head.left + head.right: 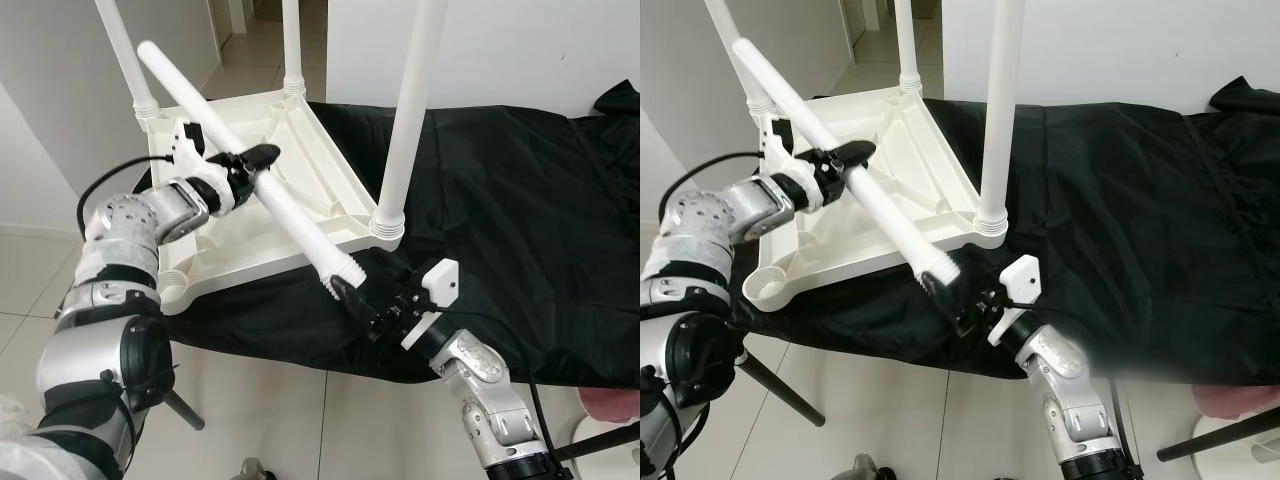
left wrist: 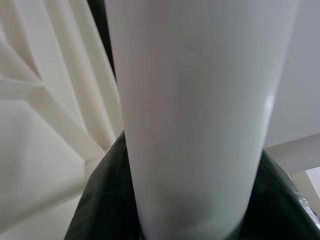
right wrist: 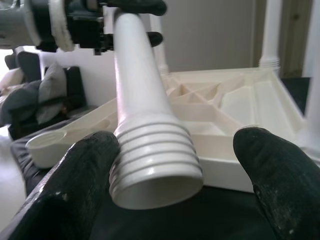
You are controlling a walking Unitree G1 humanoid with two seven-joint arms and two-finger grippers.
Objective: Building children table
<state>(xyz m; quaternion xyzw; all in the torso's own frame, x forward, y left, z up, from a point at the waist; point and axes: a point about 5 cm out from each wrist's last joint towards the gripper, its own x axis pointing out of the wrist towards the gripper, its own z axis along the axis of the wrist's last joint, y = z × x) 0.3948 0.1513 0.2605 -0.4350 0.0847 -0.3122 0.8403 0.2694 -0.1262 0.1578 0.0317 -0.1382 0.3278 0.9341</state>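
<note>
- You have the long white plastic table leg (image 1: 250, 170) clamped mid-shaft in the left gripper (image 1: 258, 160), whose 2 black fingers are closed around it. The leg slants from high at the back left down toward the front, crossing over the upturned white plastic children's tabletop (image 1: 290, 150).
- The tabletop lies underside up on the black cloth (image 1: 500, 200), with some cloth showing in front of its near edge. 3 legs already stand upright in its corner sockets; the empty round socket (image 1: 770, 285) at the near-left corner looks like the 1 left to fill.
- The leg's ribbed, threaded end (image 3: 152, 170) sits between the fingers of the right gripper (image 3: 170, 185), which is spread wide. 1 finger (image 3: 75, 185) lies just beside or touching the ribs, I cannot tell which; the other stands well apart.
- Expect the leg to be light, hollow and stiff. It should not bend, but the smooth, glossy shaft will probably slip or spin in a loose grip.
- Hold it on the plain shaft, as your left gripper does, and keep the right fingers off the threads so they can enter the socket cleanly.
- The tabletop is also light and could slide on the slick cloth or tip off the edge when you press and twist, so steady it near the ribbed underside.
</note>
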